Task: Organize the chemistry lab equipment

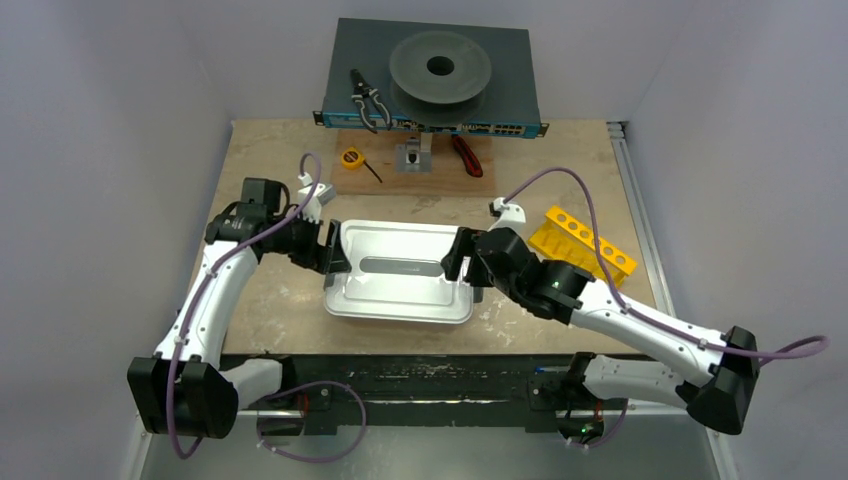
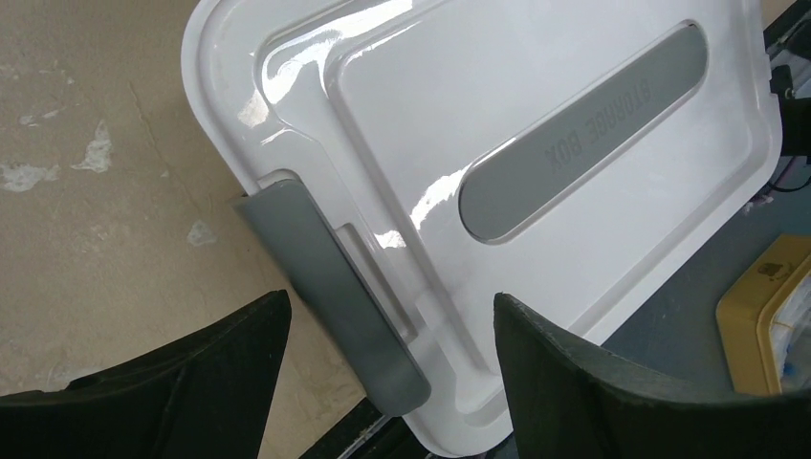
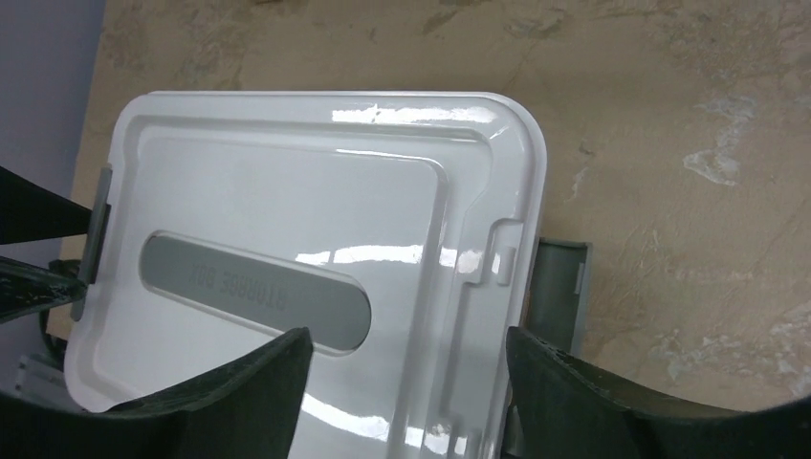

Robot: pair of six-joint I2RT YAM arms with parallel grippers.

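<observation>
A yellow test-tube rack shows on the right of the table. A white storage box with its lid on lies mid-table between both arms. My left gripper is at its left end, open, and its fingers straddle the grey latch and the lid's edge without holding them. My right gripper is at the right end, open above the lid. The right-hand grey latch juts out beside its outer finger. The left gripper and right gripper both hold nothing.
A yellow rack with round holes lies right of the box. At the back stand a dark network switch with a grey spool, pliers, a yellow tape measure and a red-handled tool.
</observation>
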